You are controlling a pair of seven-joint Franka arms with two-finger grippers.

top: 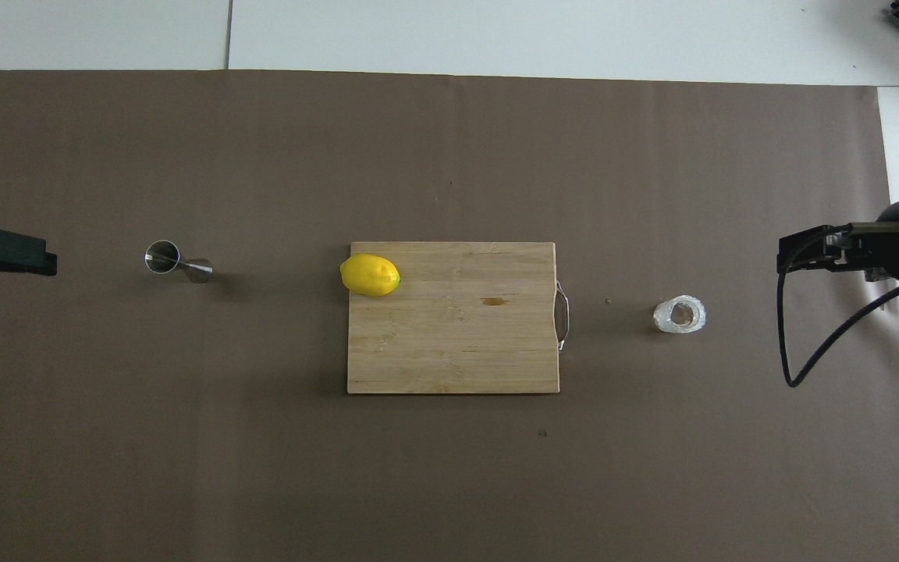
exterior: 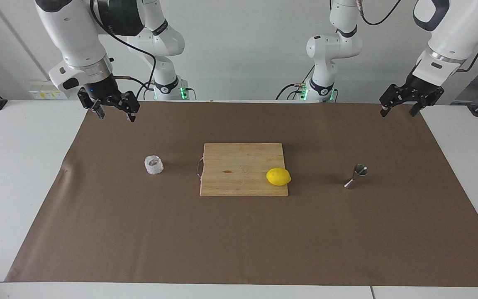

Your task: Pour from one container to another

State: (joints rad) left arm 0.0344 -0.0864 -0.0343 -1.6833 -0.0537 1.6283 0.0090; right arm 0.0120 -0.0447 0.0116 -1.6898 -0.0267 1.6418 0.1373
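Above the mat's ends, left gripper and right gripper, fingers wide, empty.

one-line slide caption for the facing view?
Both grippers, left and right, hang open and empty above the brown mat; crinkled cup, cutting board with lemon, jigger untouched.

— a kitchen?
— no, a robotics lab: two white arms bolted by a white table, brown paper sheet spread flat, cables trailing, bare pale walls.

Shiny steel jigger (brown mat)
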